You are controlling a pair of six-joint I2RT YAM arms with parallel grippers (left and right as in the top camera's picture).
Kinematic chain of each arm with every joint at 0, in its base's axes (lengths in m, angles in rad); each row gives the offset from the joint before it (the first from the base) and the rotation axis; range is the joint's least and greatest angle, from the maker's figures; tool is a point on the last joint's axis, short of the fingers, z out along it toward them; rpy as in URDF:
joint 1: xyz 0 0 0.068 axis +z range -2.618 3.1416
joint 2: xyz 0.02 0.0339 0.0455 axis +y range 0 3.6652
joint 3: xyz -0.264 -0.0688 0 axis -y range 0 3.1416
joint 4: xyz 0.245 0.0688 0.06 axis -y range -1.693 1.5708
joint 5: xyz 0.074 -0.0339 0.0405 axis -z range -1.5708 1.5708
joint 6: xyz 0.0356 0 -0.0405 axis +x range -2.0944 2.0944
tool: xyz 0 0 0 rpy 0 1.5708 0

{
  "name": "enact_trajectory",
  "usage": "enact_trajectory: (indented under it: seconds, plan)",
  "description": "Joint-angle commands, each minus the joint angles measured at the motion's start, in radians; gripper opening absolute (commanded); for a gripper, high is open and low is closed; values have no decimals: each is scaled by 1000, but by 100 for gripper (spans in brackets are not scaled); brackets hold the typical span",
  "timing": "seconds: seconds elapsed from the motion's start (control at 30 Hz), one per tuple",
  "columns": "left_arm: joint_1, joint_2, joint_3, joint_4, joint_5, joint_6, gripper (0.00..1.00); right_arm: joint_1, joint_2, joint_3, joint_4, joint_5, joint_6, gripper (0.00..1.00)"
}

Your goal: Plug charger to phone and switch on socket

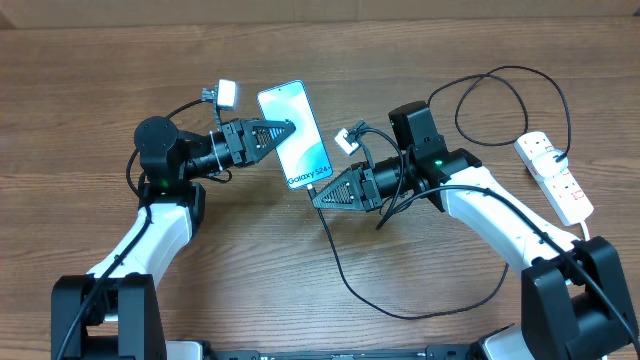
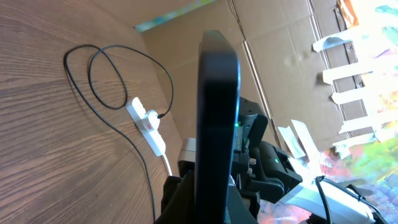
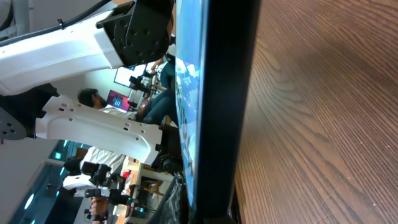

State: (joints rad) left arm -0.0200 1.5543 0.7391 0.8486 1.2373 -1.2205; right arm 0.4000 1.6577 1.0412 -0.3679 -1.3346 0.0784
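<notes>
The phone [image 1: 300, 140], light blue screen up, is lifted off the table at an angle. My left gripper [image 1: 287, 128] is shut on its left long edge. In the left wrist view the phone [image 2: 219, 112] stands edge-on between the jaws [image 2: 214, 202]. My right gripper [image 1: 318, 193] is at the phone's bottom end, shut on the charger's plug, whose tip is hidden. The phone also stands edge-on in the right wrist view [image 3: 217, 93]. The black charger cable [image 1: 340, 265] trails from that gripper in loops to the white socket [image 1: 556, 176] at the right, which also shows in the left wrist view [image 2: 148, 121].
The cable [image 1: 500, 75] loops over the table in front [image 1: 420, 314] and behind the right arm. The socket's thick white cord [image 1: 586, 232] runs off toward the right front. Cardboard walls [image 2: 280, 56] stand beyond the table.
</notes>
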Motion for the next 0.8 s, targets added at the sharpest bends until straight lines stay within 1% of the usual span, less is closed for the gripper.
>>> enact_trajectory:
  seconds: [0.0,0.23,0.57,0.77]
  plan:
    - [-6,-5,14,8,24,24,4,3,-18,-1,3,33,-2,4]
    - [1,-5,14,8,50,24,4,3,-18,-1,7,43,0,4]
    - [31,-5,14,8,35,24,4,3,-18,-1,-31,43,0,4]
    - [40,-5,14,7,38,32,4,3,-18,0,-23,31,0,4]
